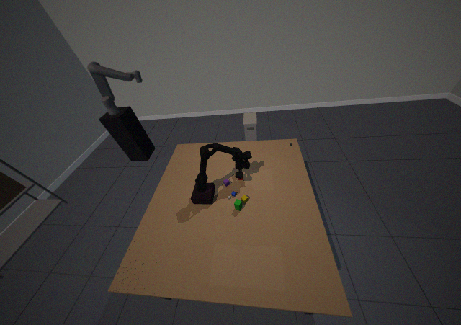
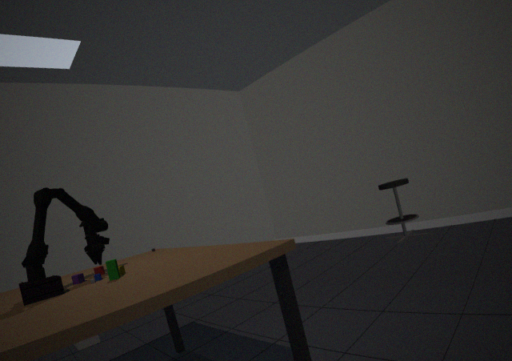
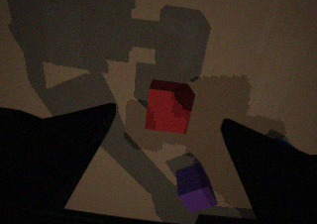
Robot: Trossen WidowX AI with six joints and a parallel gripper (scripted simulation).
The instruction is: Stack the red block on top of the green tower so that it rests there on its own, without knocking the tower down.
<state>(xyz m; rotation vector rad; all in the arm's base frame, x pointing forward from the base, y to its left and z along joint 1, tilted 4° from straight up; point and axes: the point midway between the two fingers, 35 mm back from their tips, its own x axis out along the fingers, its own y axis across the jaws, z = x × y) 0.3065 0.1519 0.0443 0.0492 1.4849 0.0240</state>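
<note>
The red block (image 1: 240, 179) (image 2: 98, 270) (image 3: 167, 110) sits on the table; in the top view it is mostly hidden behind the gripper. My gripper (image 2: 98, 263) (image 3: 169, 116) is open and empty. It points down a little above the red block, and in the wrist view the block shows between the two fingertips, below them. The green tower (image 1: 238, 205) (image 2: 112, 269) stands upright on the table, nearer to the top view than the red block. It is not in the wrist view.
A yellow block (image 1: 244, 198) (image 2: 122, 270) stands close beside the green tower. A small blue block (image 1: 233, 193) (image 2: 98, 278) and a tiny pale object (image 1: 229, 197) lie near it. A purple block (image 1: 226, 182) (image 2: 78, 278) (image 3: 196, 188) lies between the arm's base and the red block.
</note>
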